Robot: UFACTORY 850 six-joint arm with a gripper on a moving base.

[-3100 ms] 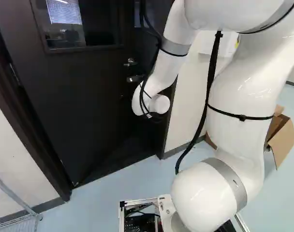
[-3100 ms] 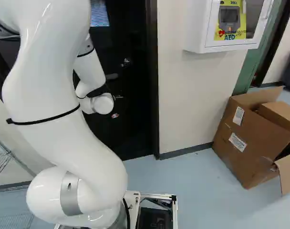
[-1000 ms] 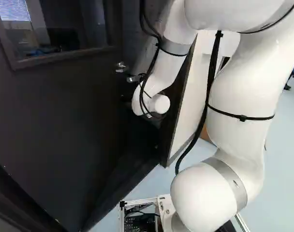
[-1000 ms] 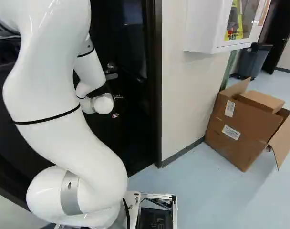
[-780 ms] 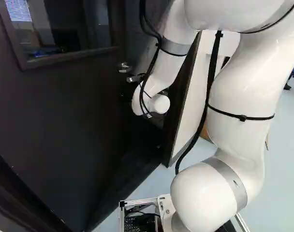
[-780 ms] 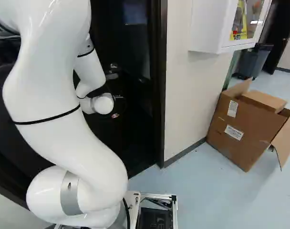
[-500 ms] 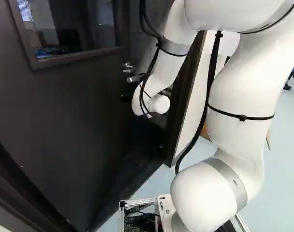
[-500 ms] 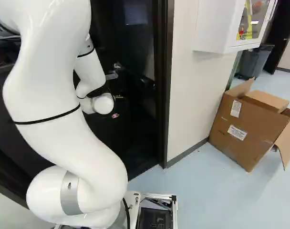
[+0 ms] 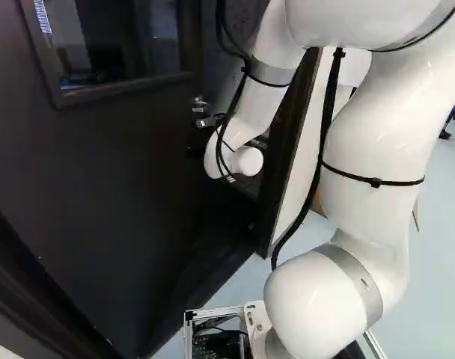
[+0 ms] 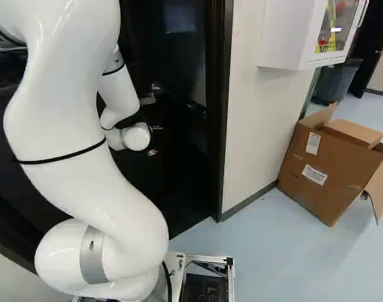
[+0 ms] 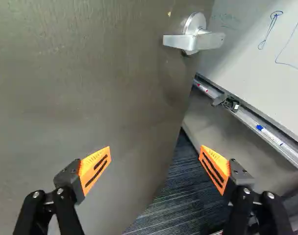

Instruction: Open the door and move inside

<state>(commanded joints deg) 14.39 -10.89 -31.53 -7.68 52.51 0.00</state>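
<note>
Well, past the ajar door (image 11: 95,93) — dark striped carpet (image 11: 176,196), a whiteboard (image 11: 257,63).

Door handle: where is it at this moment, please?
In the wrist view, the door handle is ahead of the open gripper, on the door close to its free edge, beyond which a whiteboard shows.

base (image 10: 207,258) moved, door (image 9: 100,164) further open
</note>
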